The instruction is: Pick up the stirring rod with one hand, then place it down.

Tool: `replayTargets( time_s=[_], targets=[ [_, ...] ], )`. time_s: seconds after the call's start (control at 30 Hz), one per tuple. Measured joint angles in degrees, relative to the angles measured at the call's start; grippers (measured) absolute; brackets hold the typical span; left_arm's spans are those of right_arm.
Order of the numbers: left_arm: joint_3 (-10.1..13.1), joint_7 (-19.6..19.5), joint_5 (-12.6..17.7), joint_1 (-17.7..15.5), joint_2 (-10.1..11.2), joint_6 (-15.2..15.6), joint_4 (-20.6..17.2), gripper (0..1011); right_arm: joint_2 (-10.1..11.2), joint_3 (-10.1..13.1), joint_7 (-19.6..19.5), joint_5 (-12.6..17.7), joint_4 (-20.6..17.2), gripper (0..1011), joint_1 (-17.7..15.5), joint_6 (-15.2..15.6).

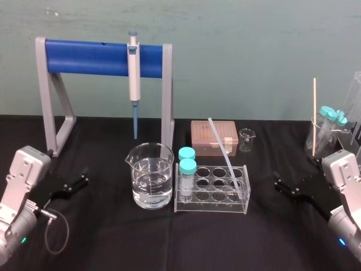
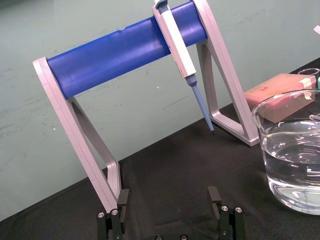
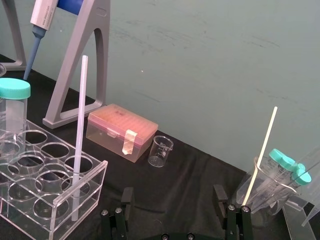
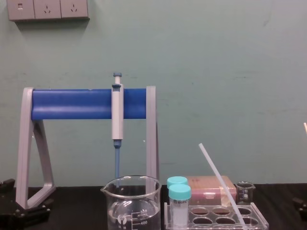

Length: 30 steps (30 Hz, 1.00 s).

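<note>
The stirring rod (image 1: 225, 155), thin and translucent white, leans in the right end of the clear tube rack (image 1: 211, 204), its top tilted back and to the left. It also shows in the right wrist view (image 3: 80, 135) and the chest view (image 4: 218, 179). My right gripper (image 1: 279, 183) rests low on the black table to the right of the rack, open, with nothing between its fingers (image 3: 127, 197). It is apart from the rod. At the table's left side my left gripper (image 1: 83, 176) is parked and open (image 2: 168, 200), pointing toward the pipette stand.
A big beaker of water (image 1: 151, 176) stands left of the rack. Two teal-capped tubes (image 1: 186, 178) sit in the rack's left end. Behind are a grey and blue stand (image 1: 101, 59) holding a pipette (image 1: 133, 76), a pink tip box (image 1: 214, 137) and a small beaker (image 1: 246, 140). A beaker with capped tubes and a wooden stick (image 1: 327, 132) is far right.
</note>
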Motion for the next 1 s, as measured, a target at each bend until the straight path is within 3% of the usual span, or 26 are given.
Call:
replayTargets(
  time_s=[1.0],
  targets=[
    [0.0, 0.0, 0.0, 0.0, 0.0, 0.0, 0.0, 1000, 0.0, 0.0, 0.0, 0.0, 0.0, 1003, 0.0, 0.0]
  ],
)
